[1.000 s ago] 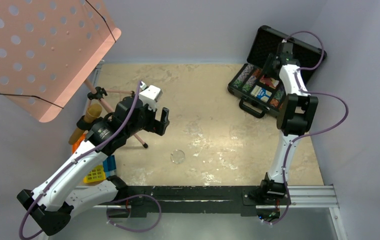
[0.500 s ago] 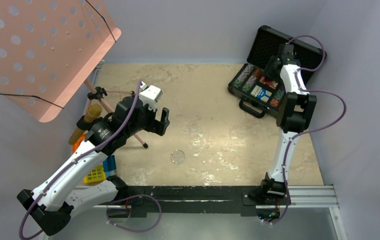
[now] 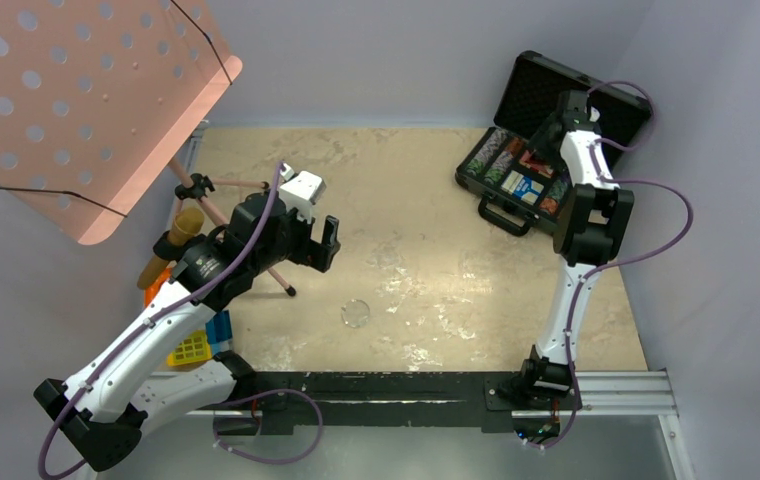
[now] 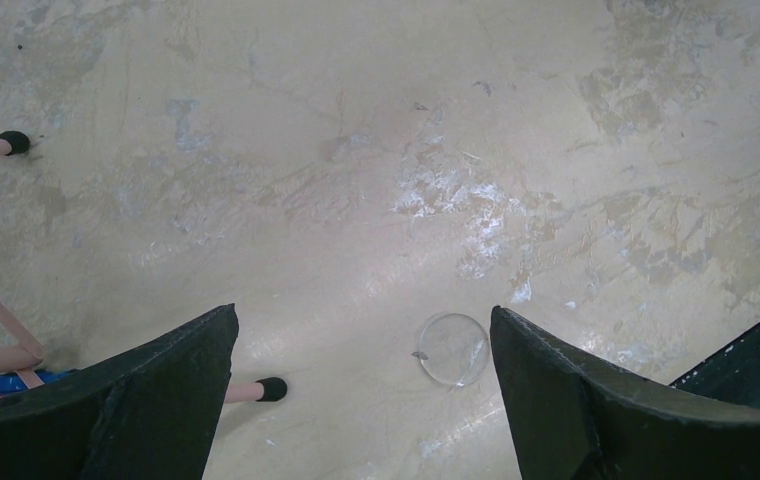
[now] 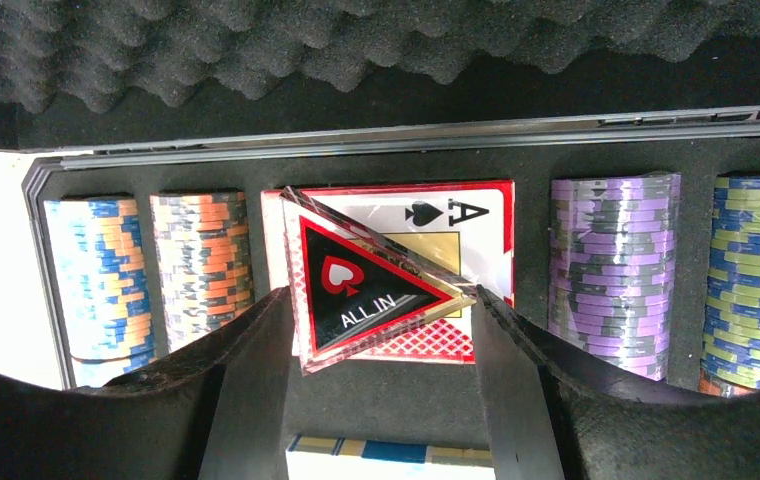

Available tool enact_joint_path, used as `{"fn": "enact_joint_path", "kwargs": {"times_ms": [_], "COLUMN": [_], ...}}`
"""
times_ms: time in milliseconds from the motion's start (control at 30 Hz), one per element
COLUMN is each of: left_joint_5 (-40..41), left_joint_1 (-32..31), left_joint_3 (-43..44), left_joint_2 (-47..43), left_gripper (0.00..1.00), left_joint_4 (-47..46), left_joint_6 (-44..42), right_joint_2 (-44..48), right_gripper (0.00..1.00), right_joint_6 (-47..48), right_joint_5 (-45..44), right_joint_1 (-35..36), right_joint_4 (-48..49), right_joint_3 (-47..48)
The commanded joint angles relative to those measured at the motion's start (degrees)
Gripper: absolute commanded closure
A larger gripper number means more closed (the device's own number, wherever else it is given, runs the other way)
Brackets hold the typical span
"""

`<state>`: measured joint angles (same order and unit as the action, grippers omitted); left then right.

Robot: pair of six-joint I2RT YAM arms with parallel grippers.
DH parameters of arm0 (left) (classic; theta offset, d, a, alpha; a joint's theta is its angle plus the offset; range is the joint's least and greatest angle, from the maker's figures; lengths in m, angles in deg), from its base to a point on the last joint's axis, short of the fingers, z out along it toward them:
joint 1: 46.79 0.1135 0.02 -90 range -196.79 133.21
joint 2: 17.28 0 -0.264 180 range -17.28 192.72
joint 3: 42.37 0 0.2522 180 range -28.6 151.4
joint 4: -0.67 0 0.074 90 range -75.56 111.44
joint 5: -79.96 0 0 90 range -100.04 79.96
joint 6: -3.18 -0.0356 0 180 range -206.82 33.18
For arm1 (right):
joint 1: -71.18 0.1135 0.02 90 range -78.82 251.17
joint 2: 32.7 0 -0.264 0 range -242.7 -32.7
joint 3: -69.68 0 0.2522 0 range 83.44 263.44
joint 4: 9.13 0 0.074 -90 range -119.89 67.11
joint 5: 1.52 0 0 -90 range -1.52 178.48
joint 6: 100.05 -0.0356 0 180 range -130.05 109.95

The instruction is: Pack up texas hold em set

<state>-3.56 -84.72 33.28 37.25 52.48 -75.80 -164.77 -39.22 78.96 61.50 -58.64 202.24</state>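
Worn beige table (image 3: 406,190): clear button (image 3: 356,313) centre, open briefcase (image 3: 531,90) far right.

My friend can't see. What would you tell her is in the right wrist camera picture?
The right end effector pinches a black triangular ALL IN marker over a red card deck showing an ace of spades. The deck sits in the black case, with rows of coloured poker chips on both sides and bumpy grey foam behind.
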Motion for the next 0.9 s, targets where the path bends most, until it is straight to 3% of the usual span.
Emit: {"fn": "enact_joint_path", "kwargs": {"times_ms": [0, 267, 400, 867], "left_joint_5": [-0.54, -0.44, -0.46, -0.09], "left_joint_1": [0.31, 0.31, 0.29, 0.31], "left_joint_3": [-0.36, -0.31, -0.38, -0.6], "left_joint_2": [-0.75, -0.99, -0.98, -1.66], "left_gripper": [0.0, 0.0, 0.0, 0.0], "left_joint_4": [-1.1, -1.05, -1.11, -1.37], "left_joint_6": [0.75, 0.75, 0.66, 0.4], "right_joint_2": [-0.84, -1.01, -0.14, 11.19], "right_gripper": [0.55, 0.28, 0.2, 0.16], "right_joint_6": [-3.5, -2.87, -2.42, 2.3], "right_joint_5": [-1.68, -0.59, -0.19, -1.73], "right_joint_1": [-0.79, -0.95, -0.87, -0.84], "right_joint_4": [-0.47, -0.09, 0.45, 5.84], "right_joint_3": [0.2, 0.09, -0.41, -7.55]}}
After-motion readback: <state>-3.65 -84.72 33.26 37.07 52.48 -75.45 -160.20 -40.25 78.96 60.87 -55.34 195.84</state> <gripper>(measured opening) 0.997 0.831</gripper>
